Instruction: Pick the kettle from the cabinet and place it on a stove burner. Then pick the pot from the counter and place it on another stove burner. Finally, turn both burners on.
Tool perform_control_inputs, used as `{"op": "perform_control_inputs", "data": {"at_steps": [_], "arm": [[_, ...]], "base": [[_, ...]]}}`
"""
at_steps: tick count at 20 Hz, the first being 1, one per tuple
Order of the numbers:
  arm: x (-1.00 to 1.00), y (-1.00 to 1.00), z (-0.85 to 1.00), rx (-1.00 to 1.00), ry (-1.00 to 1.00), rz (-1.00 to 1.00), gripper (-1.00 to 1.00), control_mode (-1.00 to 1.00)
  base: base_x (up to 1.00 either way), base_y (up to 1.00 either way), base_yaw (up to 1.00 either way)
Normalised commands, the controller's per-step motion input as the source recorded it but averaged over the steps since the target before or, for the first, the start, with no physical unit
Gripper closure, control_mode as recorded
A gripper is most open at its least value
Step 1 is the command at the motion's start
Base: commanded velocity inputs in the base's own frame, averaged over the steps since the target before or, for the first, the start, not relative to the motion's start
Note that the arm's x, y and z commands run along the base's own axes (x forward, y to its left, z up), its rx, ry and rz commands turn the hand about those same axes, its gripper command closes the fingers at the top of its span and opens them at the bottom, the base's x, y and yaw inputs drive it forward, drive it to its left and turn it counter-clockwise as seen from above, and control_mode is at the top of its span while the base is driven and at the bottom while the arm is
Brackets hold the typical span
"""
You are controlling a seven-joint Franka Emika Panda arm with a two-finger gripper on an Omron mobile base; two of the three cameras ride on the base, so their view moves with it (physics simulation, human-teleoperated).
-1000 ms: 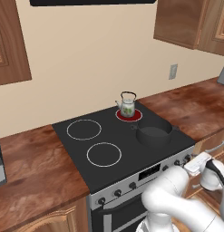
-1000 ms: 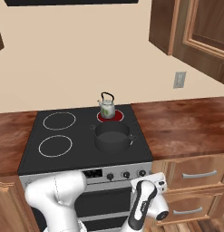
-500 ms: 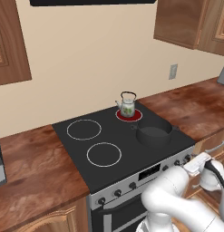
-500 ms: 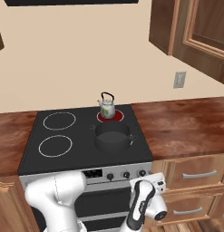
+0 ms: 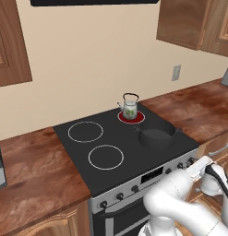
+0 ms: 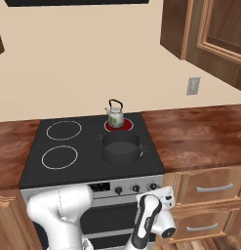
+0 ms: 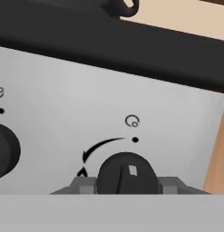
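The kettle [image 5: 129, 108] already sits on the rear right burner [image 5: 131, 116], which glows red, so I judge that one is on. The pot [image 5: 156, 135] sits at about five o'clock from the kettle on the front right burner, whose ring shows no glow under it. That leaves one burner to light. My claw [image 7: 127, 185] is down at the range front [image 7: 68, 108], with a dark knob [image 7: 127, 174] sitting between my fingertips [image 7: 84, 186], one grey tip at its nine o'clock and one at its three. I cannot tell whether they are pressing on it or just beside it. The left two burners [image 5: 86, 131] stay bare and dark.
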Motion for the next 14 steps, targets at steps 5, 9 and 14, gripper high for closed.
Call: {"op": "perform_control_inputs", "data": {"at_steps": [5, 9, 14], "arm": [[0.0, 0.0, 0.0, -0.11, 0.0, 0.06, 1.0, -1.0], [-0.03, 0.0, 0.0, -0.21, -0.03, 0.05, 1.0, -1.0], [-0.08, 0.0, 0.0, -0.24, -0.06, 0.05, 1.0, -1.0]], "base": [[0.0, 0.0, 0.0], [0.0, 0.0, 0.0], [0.0, 0.0, 0.0]]}}
